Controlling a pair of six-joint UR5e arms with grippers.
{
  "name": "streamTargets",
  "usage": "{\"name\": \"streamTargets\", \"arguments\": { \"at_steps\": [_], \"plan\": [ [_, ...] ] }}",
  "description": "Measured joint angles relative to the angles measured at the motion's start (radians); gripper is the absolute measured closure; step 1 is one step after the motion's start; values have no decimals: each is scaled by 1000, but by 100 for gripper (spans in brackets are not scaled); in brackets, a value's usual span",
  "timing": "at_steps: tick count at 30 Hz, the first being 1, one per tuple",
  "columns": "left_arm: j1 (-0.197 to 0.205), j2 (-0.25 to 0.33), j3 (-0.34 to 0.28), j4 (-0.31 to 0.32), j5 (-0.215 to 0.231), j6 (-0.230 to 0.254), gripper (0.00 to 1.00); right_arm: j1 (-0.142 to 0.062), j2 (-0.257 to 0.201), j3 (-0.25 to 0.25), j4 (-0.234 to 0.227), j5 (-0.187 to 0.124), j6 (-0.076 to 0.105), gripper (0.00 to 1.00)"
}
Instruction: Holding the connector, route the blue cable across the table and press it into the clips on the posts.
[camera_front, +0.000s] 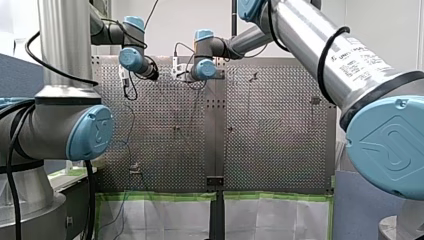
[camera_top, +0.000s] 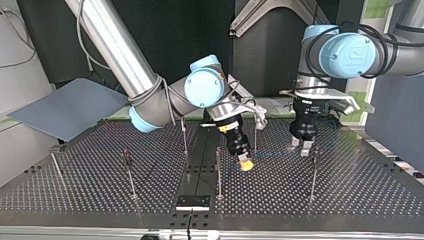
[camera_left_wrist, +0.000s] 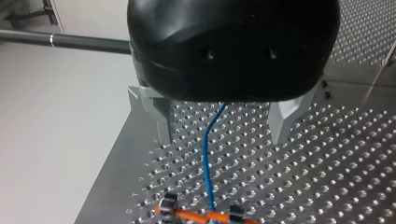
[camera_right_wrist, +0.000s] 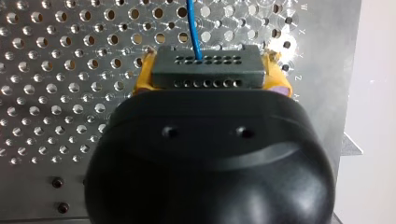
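Where the top view faces the arms, my right gripper (camera_top: 245, 163) hangs over the perforated table (camera_top: 350, 190), yellow pads (camera_right_wrist: 142, 80) pinching the connector (camera_right_wrist: 208, 67). The blue cable (camera_right_wrist: 194, 28) exits ahead of it. My left gripper (camera_left_wrist: 222, 137) stands at its 3 o'clock, metal fingers (camera_left_wrist: 161, 116) spread, with the cable passing between them.

I've got a shiny perforated metal surface (camera_right_wrist: 56, 93), a matt grey plastic connector (camera_right_wrist: 208, 70), and a smooth, glossy blue cable (camera_left_wrist: 205, 158).
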Motion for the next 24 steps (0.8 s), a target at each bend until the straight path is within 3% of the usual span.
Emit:
{"name": "streamTargets", "arguments": {
  "at_steps": [14,24],
  "plan": [
    [-24,-75,94,11,-29,0,0,0,0,0,0,-2,0,100],
    [-16,-127,101,36,-53,1,0,0,0,0,0,-3,0,100]
  ]
}}
